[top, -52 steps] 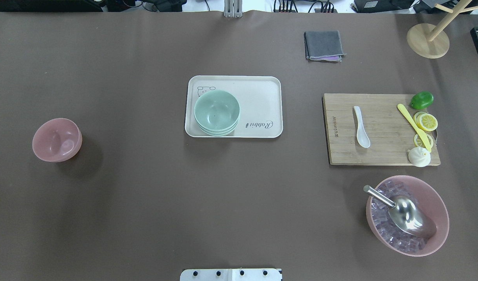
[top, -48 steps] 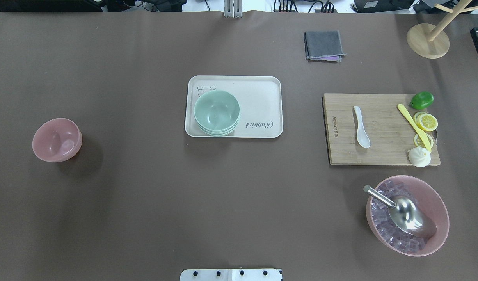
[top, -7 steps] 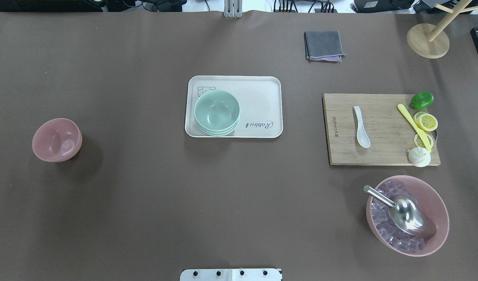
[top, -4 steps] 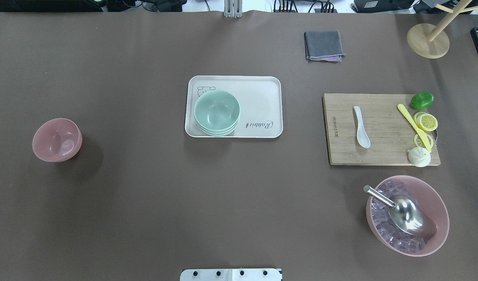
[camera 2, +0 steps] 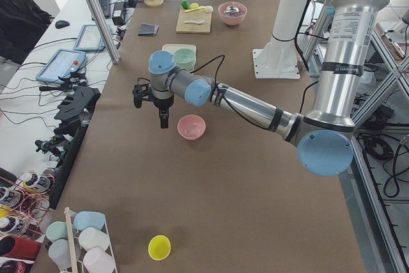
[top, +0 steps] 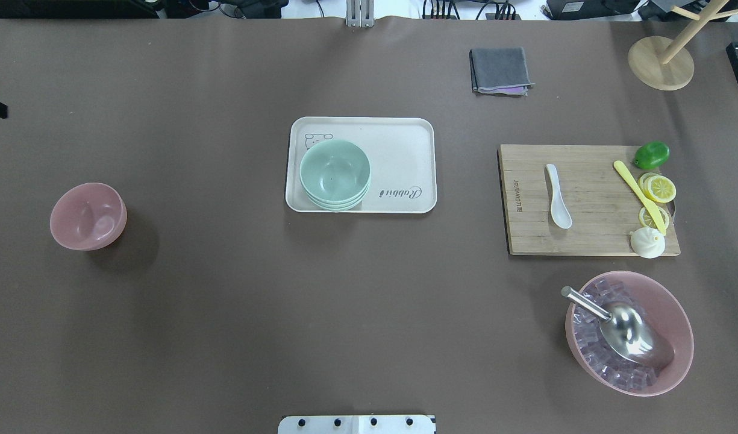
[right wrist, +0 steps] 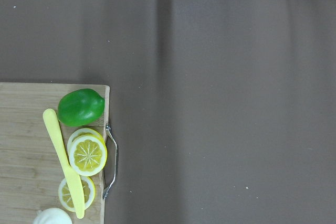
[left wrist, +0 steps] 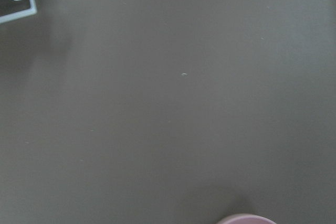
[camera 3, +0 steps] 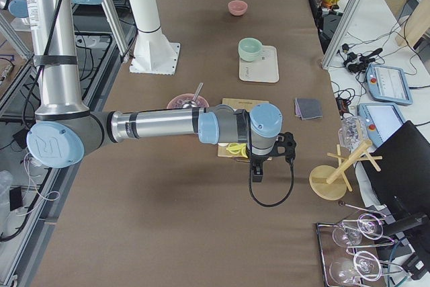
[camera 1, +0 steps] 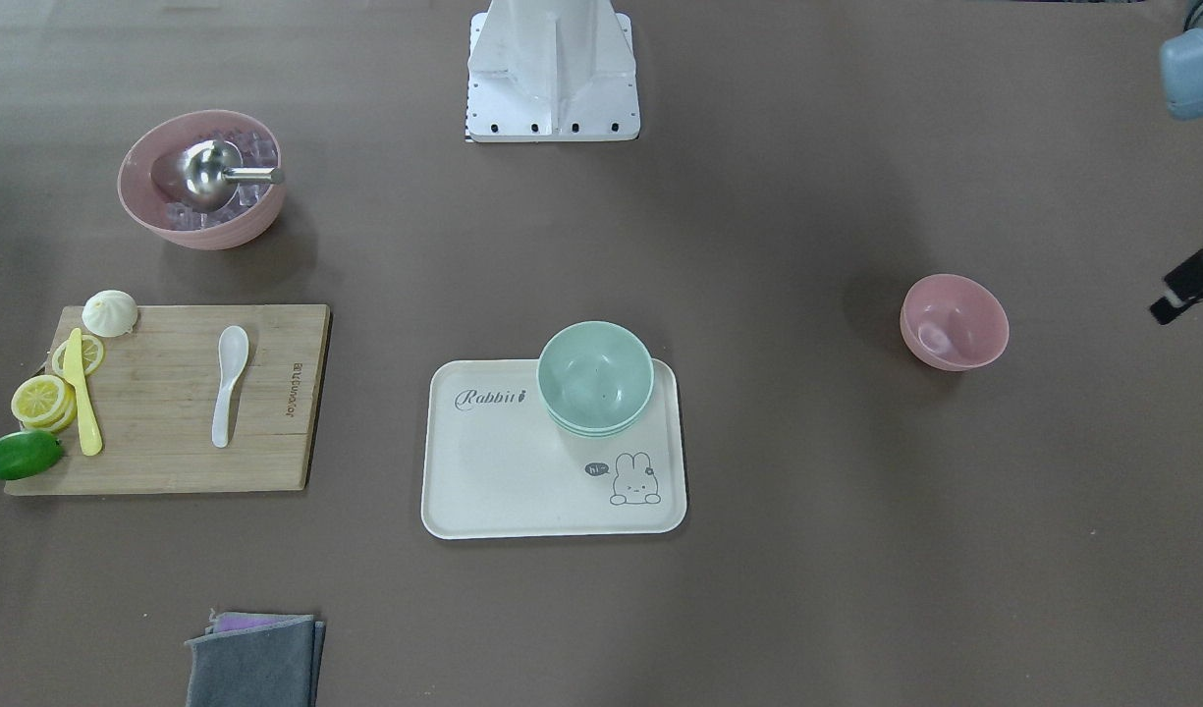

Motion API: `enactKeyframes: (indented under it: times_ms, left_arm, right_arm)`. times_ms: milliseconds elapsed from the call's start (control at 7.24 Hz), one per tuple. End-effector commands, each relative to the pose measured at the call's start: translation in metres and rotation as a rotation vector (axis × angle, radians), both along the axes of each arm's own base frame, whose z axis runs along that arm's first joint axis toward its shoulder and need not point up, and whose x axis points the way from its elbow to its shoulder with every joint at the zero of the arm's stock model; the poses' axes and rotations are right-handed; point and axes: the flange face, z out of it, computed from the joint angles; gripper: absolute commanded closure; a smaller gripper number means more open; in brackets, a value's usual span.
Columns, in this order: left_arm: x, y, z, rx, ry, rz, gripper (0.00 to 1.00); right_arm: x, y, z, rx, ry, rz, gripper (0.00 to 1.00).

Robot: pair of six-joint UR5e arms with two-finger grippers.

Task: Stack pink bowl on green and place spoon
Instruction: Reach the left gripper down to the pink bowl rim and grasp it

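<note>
A small pink bowl (top: 88, 216) stands alone at the table's left; its rim shows at the bottom of the left wrist view (left wrist: 247, 220). A stack of green bowls (top: 335, 173) sits on the left part of a cream tray (top: 405, 150). A white spoon (top: 557, 196) lies on a wooden cutting board (top: 591, 238). My left gripper (camera 2: 163, 121) hangs above the table, left of and beyond the pink bowl, apart from it. My right gripper (camera 3: 255, 174) hangs past the board's right end. Both grippers are open.
A large pink bowl (top: 679, 313) of ice with a metal scoop (top: 631, 331) stands at the front right. A lime (top: 651, 155), lemon slices, a yellow knife (top: 640, 196) and a bun sit at the board's right end. A grey cloth (top: 500, 70) and a wooden stand (top: 659, 63) are at the back.
A black part of my left gripper has come into the overhead view at its left edge. The bowls, spoon and tray have not moved.
</note>
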Motion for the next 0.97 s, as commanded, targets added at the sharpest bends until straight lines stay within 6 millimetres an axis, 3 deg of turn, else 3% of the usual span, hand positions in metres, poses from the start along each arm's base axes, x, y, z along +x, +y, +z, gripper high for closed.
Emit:
enactKeyframes:
  times_ms: [0,138,276,829]
  left_arm:
    - [0.106,0.044,0.070,0.025,0.043,-0.026,0.02]
    - [0.123,0.050,0.110,0.029,0.076,-0.022,0.03]
    - [0.127,0.053,0.115,0.026,0.085,-0.010,0.03]
    - [0.108,0.085,0.132,0.003,0.074,0.013,0.05]
  right_arm:
    - [-0.001,0.000,0.000,-0.004,-0.011,0.000,0.00]
    - [-0.001,0.000,-0.001,-0.004,-0.011,0.001,0.00]
    - [-0.002,0.000,-0.001,-0.004,-0.012,0.000,0.00]
    - [-0.002,-0.002,-0.007,0.007,-0.014,0.001,0.00]
